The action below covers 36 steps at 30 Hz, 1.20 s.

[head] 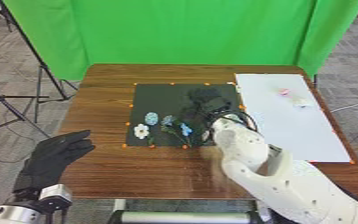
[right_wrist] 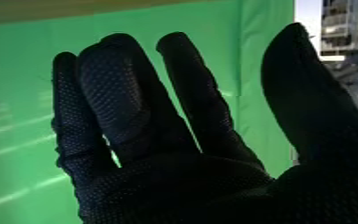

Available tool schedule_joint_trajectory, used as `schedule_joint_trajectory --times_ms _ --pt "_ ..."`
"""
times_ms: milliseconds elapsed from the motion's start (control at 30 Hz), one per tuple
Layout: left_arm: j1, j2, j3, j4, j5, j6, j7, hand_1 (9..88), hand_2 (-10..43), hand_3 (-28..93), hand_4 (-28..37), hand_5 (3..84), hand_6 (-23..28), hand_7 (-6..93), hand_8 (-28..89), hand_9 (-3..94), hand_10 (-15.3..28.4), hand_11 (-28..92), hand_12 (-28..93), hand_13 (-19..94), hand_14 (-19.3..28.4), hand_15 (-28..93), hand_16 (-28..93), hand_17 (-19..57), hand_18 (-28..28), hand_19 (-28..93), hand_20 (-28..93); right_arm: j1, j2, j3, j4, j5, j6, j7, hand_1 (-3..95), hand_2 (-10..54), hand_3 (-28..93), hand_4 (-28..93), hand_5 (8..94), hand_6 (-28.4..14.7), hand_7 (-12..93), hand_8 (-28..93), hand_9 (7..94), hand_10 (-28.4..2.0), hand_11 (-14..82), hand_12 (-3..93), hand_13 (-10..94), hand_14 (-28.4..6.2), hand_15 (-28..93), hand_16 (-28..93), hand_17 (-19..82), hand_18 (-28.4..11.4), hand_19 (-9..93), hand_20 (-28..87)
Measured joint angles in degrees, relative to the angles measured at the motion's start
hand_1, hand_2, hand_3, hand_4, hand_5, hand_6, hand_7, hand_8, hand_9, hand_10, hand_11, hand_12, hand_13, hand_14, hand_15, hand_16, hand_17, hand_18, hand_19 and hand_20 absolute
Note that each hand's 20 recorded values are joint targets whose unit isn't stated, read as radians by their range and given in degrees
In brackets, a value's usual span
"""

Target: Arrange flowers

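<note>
The right hand [right_wrist: 180,185] is part open over the black sheet [head: 162,97]; if it swings left too low, it may drag the nearest blue flower [head: 186,129].

No legible text, label, number or sign is present in either the head view or the right wrist view.
</note>
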Motion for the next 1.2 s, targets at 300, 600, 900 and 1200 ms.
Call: schedule_joint_trajectory --times_ms 300,600,900,1200 --pt "-0.3 -0.13 0.59 -0.01 0.1 0.0 -0.04 30.1 4.1 79 -15.4 53.6 16.3 14.6 -9 44.3 22.9 43 11 30 27.5 64 -14 -9.3 20.8 60 14 1.7 9.2 10.1 5.7 3.3 -6.5 -1.5 25.9 0.9 88 -25 50.8 -8.9 16 -11 50.8 -21.5 22.5 16.2 56 -14.4 79 15 19 -22.0 81 3" --pt "-1.8 -0.14 1.93 0.06 0.26 -0.07 -0.04 30.2 4.0 79 -15.4 53.6 16.3 14.6 -9 44.2 22.9 43 11 30 27.5 64 -14 -9.3 20.8 60 14 1.5 14.1 18.2 12.8 3.3 -13.3 -1.1 27.7 -1.5 88 -27 47.8 -7.9 17 -11 48.3 -20.5 19.3 16.0 58 -11.0 84 15 21 -20.3 81 7" --pt "-3.6 -0.33 3.12 0.33 0.67 -0.31 -0.16 30.0 3.9 79 -15.4 53.4 16.3 14.7 -9 44.2 22.9 43 11 30 27.6 64 -14 -9.4 20.8 60 14 1.2 13.4 20.8 16.3 0.0 -16.9 -0.3 29.0 -2.9 89 -28 47.1 -7.4 17 -11 47.2 -20.1 17.3 16.0 59 -10.4 85 15 21 -19.8 80 8" --pt "-4.1 -0.43 3.48 0.55 0.72 -0.55 -0.04 30.0 4.0 79 -15.4 53.4 16.3 14.7 -9 44.2 22.9 43 11 30 27.6 64 -14 -9.4 20.8 60 14 -2.2 13.2 25.6 17.4 0.1 -21.5 0.8 29.0 -3.6 89 -28 46.8 -6.4 17 -12 45.4 -20.2 14.2 15.7 59 -10.5 86 15 21 -19.9 80 9"
